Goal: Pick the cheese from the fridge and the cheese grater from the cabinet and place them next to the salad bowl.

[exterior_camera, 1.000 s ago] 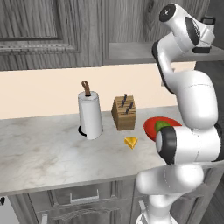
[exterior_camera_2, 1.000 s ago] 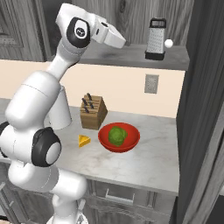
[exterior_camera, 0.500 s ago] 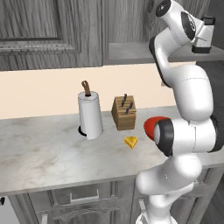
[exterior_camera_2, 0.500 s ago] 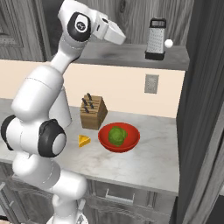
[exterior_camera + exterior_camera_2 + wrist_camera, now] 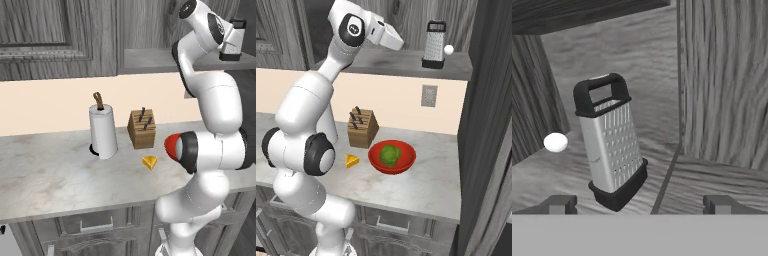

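Observation:
The cheese grater (image 5: 612,145), a silver box with black handle and base, stands upright on the cabinet shelf (image 5: 381,57); it is also seen as the cheese grater (image 5: 434,44). My gripper (image 5: 639,204) is open, level with the shelf, its fingertips (image 5: 559,204) wide apart with the grater ahead and slightly left of centre, untouched. In the right base view the gripper (image 5: 395,43) hangs left of the grater. The cheese (image 5: 352,160) lies on the counter left of the red salad bowl (image 5: 392,156) with lettuce; the cheese (image 5: 149,162) also shows beside the knife block.
A white egg-like ball (image 5: 555,142) lies on the shelf right beside the grater. A wooden knife block (image 5: 362,128) and a paper towel roll (image 5: 102,131) stand on the marble counter (image 5: 50,175). A tall dark grey panel (image 5: 491,125) closes the right side.
The hand has edged a little to the right along the shelf toward the grater, and the elbow has swung. The jaws stay open.

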